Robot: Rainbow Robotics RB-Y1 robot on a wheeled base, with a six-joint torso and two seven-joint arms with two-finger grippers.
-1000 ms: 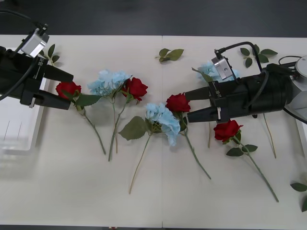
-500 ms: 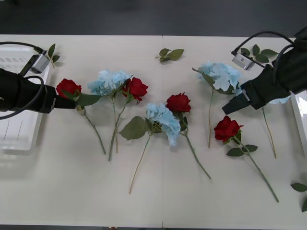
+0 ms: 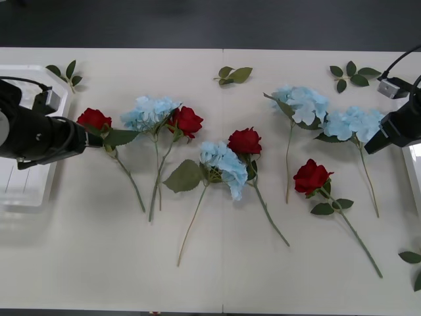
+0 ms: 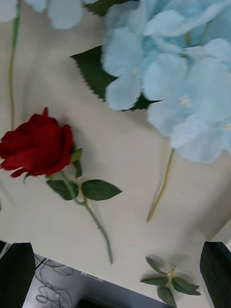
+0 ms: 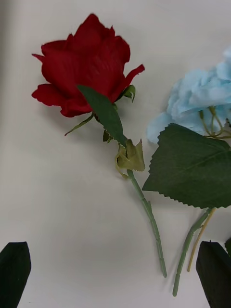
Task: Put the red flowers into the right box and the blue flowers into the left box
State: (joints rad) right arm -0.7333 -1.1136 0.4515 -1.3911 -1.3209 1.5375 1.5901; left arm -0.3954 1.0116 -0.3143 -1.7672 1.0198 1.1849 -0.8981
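so from the front view nothing is sorted yet: my left gripper [image 3: 89, 139] sits at the left edge beside the leftmost red rose [image 3: 94, 120], the ribbed left box [image 3: 26, 191] under its arm; my right gripper [image 3: 372, 146] is at the right edge by a blue hydrangea [image 3: 352, 122]. in the right wrist view another rose [image 4: 37, 144] lies ahead, fingers wide. in the left wrist view fingers [image 5: 14, 272] are wide, empty. i judge the next move is closing on that rose's stem [image 5: 144, 207].

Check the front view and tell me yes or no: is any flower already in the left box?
No: the left box shows bare white floor, and every flower, like the nearest red rose, lies on the table.
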